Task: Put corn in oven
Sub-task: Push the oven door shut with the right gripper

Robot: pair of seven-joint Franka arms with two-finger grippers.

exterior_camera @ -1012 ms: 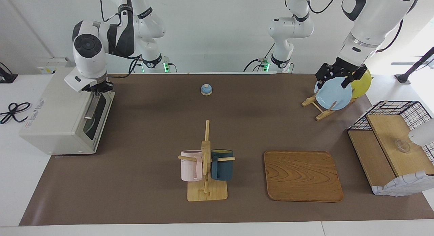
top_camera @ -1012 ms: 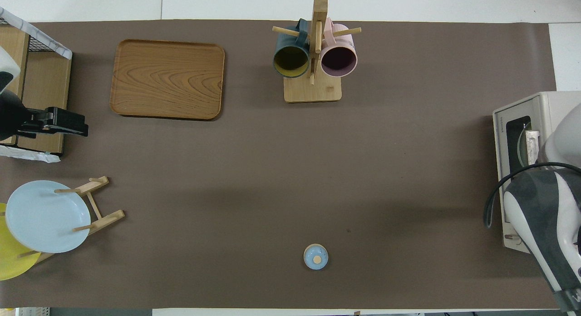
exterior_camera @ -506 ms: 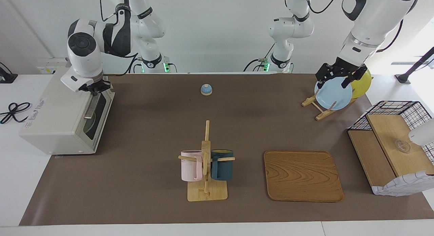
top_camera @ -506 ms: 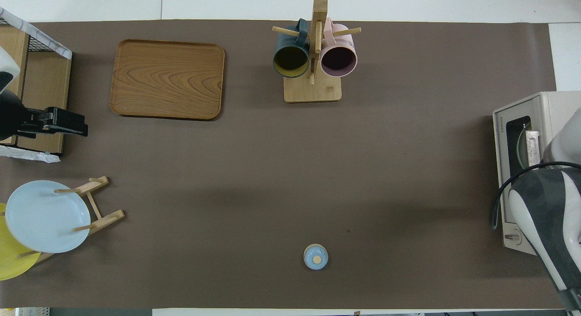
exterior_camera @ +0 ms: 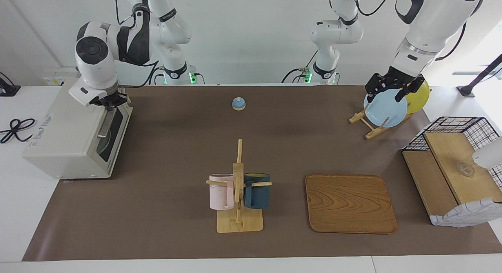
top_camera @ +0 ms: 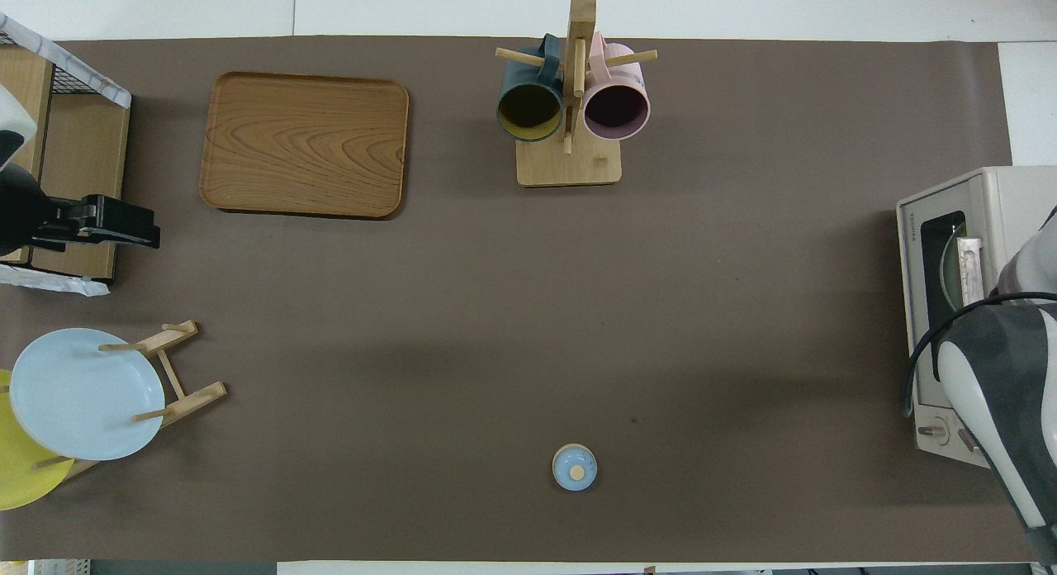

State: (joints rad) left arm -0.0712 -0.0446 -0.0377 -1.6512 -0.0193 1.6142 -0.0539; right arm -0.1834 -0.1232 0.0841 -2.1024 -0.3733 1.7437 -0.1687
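Note:
The off-white oven (exterior_camera: pixel 66 135) stands at the right arm's end of the table, its dark glass door shut. It also shows in the overhead view (top_camera: pixel 950 228). My right gripper (exterior_camera: pixel 111 104) is at the top of the door, at the end of the metal bar handle (exterior_camera: pixel 105 127) nearer to the robots. In the overhead view the right arm (top_camera: pixel 999 393) covers that gripper. My left gripper (exterior_camera: pixel 386 90) hangs in the air near the wire shelf basket at the left arm's end, and also shows in the overhead view (top_camera: pixel 124 228). The corn is out of view.
A plate rack (exterior_camera: pixel 370 126) holds the blue plate and a yellow plate (exterior_camera: pixel 419 95). A wooden tray (exterior_camera: pixel 350 203), a mug stand (exterior_camera: pixel 239 210) with a pink mug and a dark mug, a small blue knob-lid (exterior_camera: pixel 238 103) and a wire shelf basket (exterior_camera: pixel 455 175) are on the table.
The right arm's wrist has shifted a little toward the oven's top, uncovering more of the oven's front in the overhead view. The door stays shut. The left arm has not moved.

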